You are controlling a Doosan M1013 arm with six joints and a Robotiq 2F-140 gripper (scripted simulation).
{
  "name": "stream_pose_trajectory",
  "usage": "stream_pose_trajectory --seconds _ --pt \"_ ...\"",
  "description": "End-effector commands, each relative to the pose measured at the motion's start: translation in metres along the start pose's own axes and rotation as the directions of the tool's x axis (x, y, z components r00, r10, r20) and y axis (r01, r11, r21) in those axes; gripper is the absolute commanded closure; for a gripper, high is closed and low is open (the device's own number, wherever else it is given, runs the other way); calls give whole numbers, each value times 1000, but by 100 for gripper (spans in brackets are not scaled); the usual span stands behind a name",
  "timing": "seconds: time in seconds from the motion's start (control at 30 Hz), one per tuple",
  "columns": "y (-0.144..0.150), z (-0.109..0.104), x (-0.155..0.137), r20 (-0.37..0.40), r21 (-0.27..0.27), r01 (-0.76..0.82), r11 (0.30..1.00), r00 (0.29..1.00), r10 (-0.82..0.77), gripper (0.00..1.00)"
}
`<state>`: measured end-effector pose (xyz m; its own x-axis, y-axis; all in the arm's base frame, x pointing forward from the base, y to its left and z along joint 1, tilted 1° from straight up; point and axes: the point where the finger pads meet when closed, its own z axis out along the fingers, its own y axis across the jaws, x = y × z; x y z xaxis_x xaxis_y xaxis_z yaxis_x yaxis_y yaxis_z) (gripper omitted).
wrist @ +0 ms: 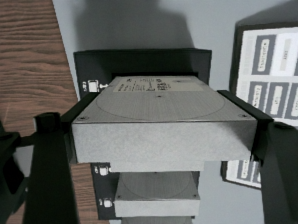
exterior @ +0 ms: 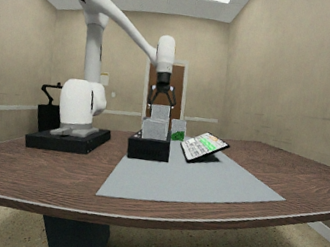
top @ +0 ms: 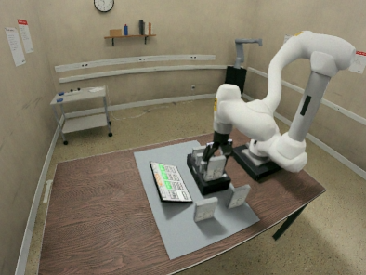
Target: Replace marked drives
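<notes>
In the wrist view, the front drive hides most of the drive directly behind it, and the lower edge cuts off the rearmost drive visible there. The tablet runs past the right edge; the print on its tiles is blurred. The lettering on the dock beside its small lights is too small to read, as is the fine print on the front drive's label. In the top view, the end effector partly covers the drives behind the front one.
</notes>
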<state>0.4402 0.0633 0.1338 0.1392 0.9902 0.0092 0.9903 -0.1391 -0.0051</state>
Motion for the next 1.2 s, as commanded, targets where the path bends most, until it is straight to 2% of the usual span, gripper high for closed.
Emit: stream_pose_trajectory --seconds 0.0,1.17 --pt "0 2 0 -1 -1 0 1000 1000 0 90" --pt "0 8 0 -1 -1 0 1000 1000 0 90"
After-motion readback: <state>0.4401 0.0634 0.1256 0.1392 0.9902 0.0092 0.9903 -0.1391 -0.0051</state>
